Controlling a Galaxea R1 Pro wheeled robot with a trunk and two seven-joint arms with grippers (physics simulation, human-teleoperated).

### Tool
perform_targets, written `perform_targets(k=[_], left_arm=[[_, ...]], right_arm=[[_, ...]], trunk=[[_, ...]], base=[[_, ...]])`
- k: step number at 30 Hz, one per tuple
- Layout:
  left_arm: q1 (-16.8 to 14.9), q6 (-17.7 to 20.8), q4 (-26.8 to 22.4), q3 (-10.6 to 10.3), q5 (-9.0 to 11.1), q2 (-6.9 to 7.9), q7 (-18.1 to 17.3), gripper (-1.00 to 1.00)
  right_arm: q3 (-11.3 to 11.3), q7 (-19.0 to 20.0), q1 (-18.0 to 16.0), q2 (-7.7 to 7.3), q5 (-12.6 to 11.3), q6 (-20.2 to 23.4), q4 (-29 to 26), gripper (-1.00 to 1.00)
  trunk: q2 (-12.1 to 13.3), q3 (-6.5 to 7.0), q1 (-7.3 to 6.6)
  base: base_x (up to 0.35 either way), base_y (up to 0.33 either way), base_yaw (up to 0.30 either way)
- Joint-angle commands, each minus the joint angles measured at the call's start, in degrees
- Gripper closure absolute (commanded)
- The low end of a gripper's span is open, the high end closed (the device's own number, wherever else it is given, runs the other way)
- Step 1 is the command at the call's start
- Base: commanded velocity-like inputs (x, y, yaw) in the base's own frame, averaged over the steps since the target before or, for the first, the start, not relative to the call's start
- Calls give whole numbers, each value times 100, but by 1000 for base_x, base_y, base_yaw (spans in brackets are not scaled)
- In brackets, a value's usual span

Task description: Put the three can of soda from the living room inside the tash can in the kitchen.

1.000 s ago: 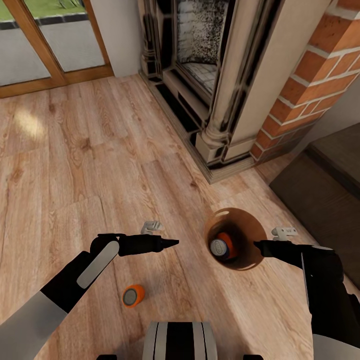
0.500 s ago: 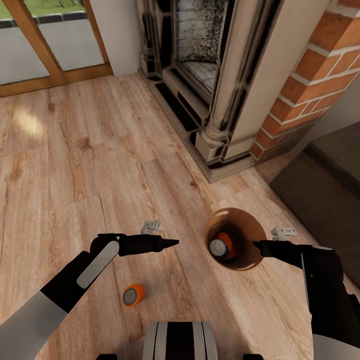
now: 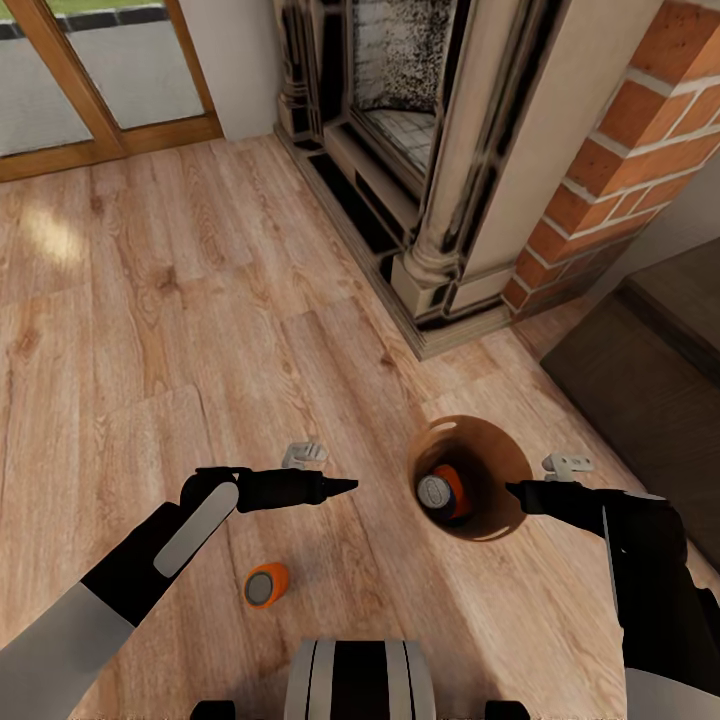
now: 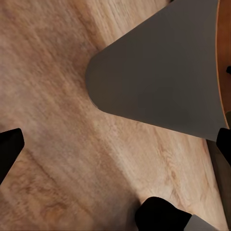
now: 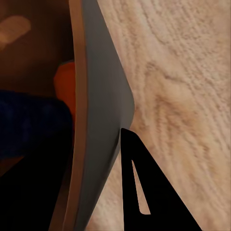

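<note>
The tash can [image 3: 490, 455], grey outside and brown inside, is held up off the wood floor before my right arm. In it lie an orange can of soda [image 3: 458, 487] and a dark blue one with a silver top [image 3: 435, 491]. My right gripper [image 3: 515, 491] is shut on its right rim. The right wrist view has the grey wall [image 5: 103, 110] between the fingers [image 5: 144, 192], with the orange [image 5: 65, 86] and blue [image 5: 29, 125] cans inside. Another orange can [image 3: 265, 584] lies on the floor under my left arm. My left gripper [image 3: 340, 486] is open and points at the bin's grey side [image 4: 159, 72].
A stone fireplace [image 3: 450, 200] with a red-brick column [image 3: 620, 160] rises just beyond the bin. A long dark bench [image 3: 640, 390] lies to the right. Wood-framed glass doors [image 3: 100, 90] are at the far left. My base [image 3: 360, 680] shows at the bottom.
The whole picture has shifted a little, so the camera moved. Both arms, the bin and the cans in it hold their places relative to me.
</note>
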Motion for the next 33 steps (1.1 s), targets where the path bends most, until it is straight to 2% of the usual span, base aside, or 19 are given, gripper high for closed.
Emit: perform_targets(k=[1, 10, 17, 23, 26, 33], left_arm=[[-2, 1, 0, 0, 1, 0, 0, -100], [1, -1, -1, 2, 1, 0, 0, -100], [-2, -3, 2, 2, 1, 0, 0, -100], [8, 47, 197, -75, -206, 191, 99, -100], [-5, 145, 293, -98, -282, 288, 4, -100], [-7, 249, 383, -85, -272, 516, -43, -100]], right_arm=[[3, 9, -1, 0, -116, 39, -2, 100], [3, 9, -1, -3, -116, 39, -3, 100], [3, 9, -1, -8, -116, 41, -1, 100], [-25, 8, -53, 21, 306, -73, 6, 100], [-72, 81, -54, -78, 368, -50, 6, 100], [-87, 271, -54, -305, 490, -49, 6, 100]], trunk=[[0, -9, -1], [0, -86, -1], [0, -96, -1], [-1, -96, 0], [-1, -96, 0], [-1, -96, 0]], base=[[0, 0, 0], [0, 0, 0], [0, 0, 0], [0, 0, 0], [0, 0, 0], [0, 0, 0]])
